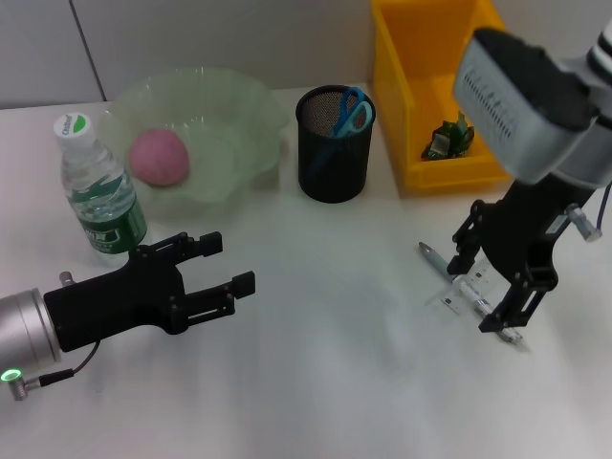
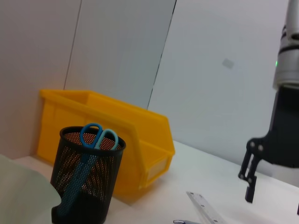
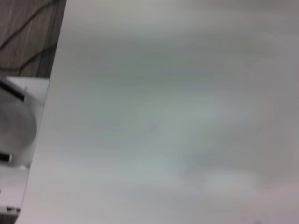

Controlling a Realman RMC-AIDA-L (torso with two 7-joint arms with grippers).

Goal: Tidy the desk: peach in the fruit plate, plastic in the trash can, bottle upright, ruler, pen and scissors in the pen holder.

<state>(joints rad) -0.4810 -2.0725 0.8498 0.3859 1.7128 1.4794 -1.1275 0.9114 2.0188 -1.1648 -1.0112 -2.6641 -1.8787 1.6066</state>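
Now the right arm goes for the ruler and pen.

Its jaws stand spread over the clear ruler (image 1: 470, 290) at the lower right of the head view, right gripper (image 1: 507, 287) low over the table (image 1: 335, 382), the pen (image 1: 432, 256) just beside. The next move, I'd judge, needs a careful pinch on that flat strip, then a carry to the pen holder (image 1: 334, 143), where the scissors (image 1: 352, 112) already stand. Peach (image 1: 159, 157) sits in the fruit plate (image 1: 239, 115), plastic (image 1: 451, 137) in the trash can (image 1: 402, 57), bottle (image 1: 98, 186) upright. Left gripper (image 1: 228, 262) waits lower left, jaws spread.
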